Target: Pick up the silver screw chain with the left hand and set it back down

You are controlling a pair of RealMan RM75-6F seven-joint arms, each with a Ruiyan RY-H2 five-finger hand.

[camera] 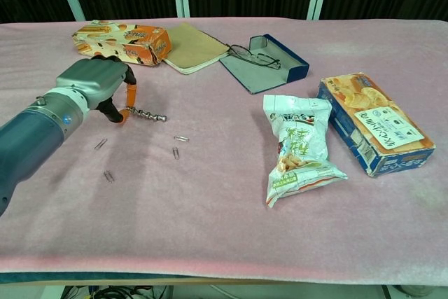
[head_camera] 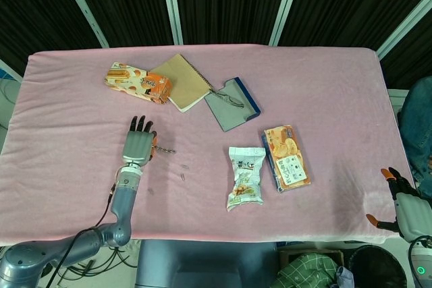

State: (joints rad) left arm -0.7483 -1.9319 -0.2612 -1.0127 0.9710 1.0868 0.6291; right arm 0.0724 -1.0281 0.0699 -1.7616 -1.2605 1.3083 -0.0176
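Observation:
The silver screw chain [camera: 148, 114] lies left of the table's middle, also seen in the head view as a thin silver screw chain [head_camera: 164, 149]. My left hand [camera: 94, 83] pinches its left end between orange-tipped fingers, and the free end slopes down to the pink cloth. From above, the left hand [head_camera: 138, 144] shows its back with the fingers pointing away from me. My right hand [head_camera: 401, 202] hangs off the table's near right corner, holding nothing, fingers apart.
Several paper clips [camera: 176, 146] lie just in front of the chain. An orange snack box [camera: 120, 41], a notebook [camera: 192, 47] and an open glasses case [camera: 264, 63] sit at the back. A snack bag [camera: 300, 145] and a cracker box [camera: 371, 122] lie right.

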